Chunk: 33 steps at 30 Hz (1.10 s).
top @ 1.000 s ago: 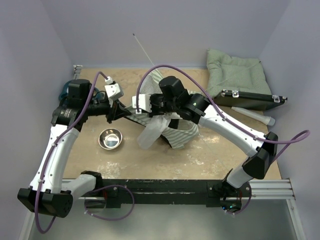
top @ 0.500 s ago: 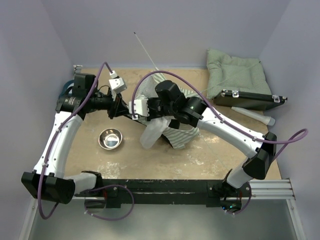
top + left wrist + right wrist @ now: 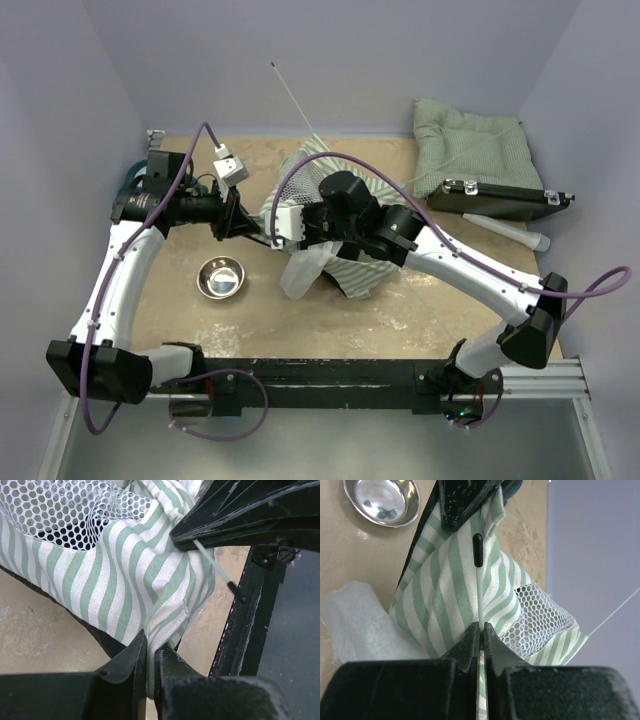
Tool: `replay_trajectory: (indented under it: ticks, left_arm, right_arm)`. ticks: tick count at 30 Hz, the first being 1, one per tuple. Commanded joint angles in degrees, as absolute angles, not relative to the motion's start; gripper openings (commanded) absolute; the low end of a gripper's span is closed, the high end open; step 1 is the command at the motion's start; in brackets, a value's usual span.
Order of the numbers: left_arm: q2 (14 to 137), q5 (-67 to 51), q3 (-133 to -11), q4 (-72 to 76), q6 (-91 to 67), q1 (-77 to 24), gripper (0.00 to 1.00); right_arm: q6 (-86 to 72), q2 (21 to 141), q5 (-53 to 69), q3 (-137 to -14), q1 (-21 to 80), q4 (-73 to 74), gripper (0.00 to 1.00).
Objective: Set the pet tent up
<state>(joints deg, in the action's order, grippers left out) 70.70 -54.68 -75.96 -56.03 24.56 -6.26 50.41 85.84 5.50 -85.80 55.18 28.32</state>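
The pet tent (image 3: 362, 272) lies crumpled mid-table, green-and-white striped, with a white flap (image 3: 303, 270) hanging toward the front. My left gripper (image 3: 238, 222) is shut on a striped fabric corner (image 3: 125, 575), and the cloth is pinched between its jaws (image 3: 151, 652). My right gripper (image 3: 272, 234) faces it closely and is shut (image 3: 481, 627) on a thin white pole (image 3: 479, 590) with a black tip (image 3: 477, 547). That tip sticks out clear of the cloth just short of the left fingers (image 3: 465, 505). A mesh panel (image 3: 540, 615) shows beside it. The same pole (image 3: 212, 565) crosses the left wrist view.
A steel bowl (image 3: 220, 277) sits near the front left of the tent. A green quilted cushion (image 3: 470, 145), a black case (image 3: 505, 198) and a white tube (image 3: 505, 232) lie at the back right. Another thin pole (image 3: 295, 100) sticks up toward the back wall.
Both grips have held. The right wrist has shifted a little right and its elbow has swung outward. The striped fabric between the grippers has spread, and the raised pole's tip has drifted right.
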Motion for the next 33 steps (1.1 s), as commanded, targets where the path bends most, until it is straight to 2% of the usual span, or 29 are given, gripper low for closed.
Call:
replay_trajectory:
  ticks: [1, 17, 33]
  left_arm:
    - [69.2, -57.0, -75.5, -52.6, 23.2, -5.0, 0.0]
    - [66.7, -57.5, -75.1, -53.4, 25.7, -5.1, 0.0]
    - [62.8, -57.0, -72.1, -51.2, 29.7, -5.0, 0.0]
  right_arm:
    - [48.9, 82.7, 3.3, -85.3, 54.8, 28.8, 0.0]
    - [46.4, 88.2, 2.8, -90.2, 54.9, 29.2, 0.0]
    - [44.4, 87.2, 3.9, -89.7, 53.5, 29.7, 0.0]
